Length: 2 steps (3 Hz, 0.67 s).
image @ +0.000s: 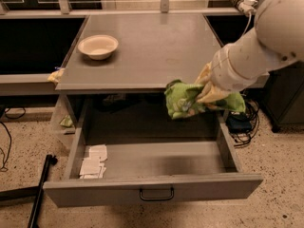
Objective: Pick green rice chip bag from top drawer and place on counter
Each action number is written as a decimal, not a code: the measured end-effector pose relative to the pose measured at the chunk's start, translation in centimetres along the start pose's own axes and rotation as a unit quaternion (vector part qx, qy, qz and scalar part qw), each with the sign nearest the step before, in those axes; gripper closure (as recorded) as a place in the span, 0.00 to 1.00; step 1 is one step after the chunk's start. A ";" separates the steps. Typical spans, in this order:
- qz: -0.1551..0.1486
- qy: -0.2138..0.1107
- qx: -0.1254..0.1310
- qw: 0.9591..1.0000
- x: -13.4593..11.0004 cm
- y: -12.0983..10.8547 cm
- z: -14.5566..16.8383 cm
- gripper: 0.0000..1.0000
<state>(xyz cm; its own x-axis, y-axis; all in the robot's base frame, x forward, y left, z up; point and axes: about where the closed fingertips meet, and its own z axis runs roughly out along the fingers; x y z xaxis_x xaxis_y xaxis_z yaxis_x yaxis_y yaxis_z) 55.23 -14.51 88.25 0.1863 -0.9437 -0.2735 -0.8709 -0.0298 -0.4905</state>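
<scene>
The green rice chip bag [183, 100] is a lime-green crinkled foil bag, held in the air above the open top drawer [152, 189], level with the front edge of the counter [152, 46]. My gripper [205, 93] comes in from the right on a thick white arm and is shut on the bag's right side; its fingers are plainly visible over the front of the bag. The drawer is pulled fully out, with its dark loop handle [156, 194] at the front.
A pale round bowl [98, 46] stands on the counter's left rear. Small white paper packets [93, 162] lie in the drawer's left front corner. A black pole [40, 194] leans at the lower left. Cables and a dark box [240, 122] lie on the floor at right.
</scene>
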 end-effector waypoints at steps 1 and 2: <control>-0.005 -0.041 0.064 0.997 -1.8 -4.3 -4.4 1.00; -0.005 -0.054 0.072 0.996 -2.7 -5.0 -5.2 1.00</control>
<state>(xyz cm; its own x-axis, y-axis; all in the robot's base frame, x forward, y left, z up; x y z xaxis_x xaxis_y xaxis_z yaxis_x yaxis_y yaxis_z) 56.71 -13.48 95.74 0.2492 -0.9020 -0.3526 -0.7959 0.0167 -0.6052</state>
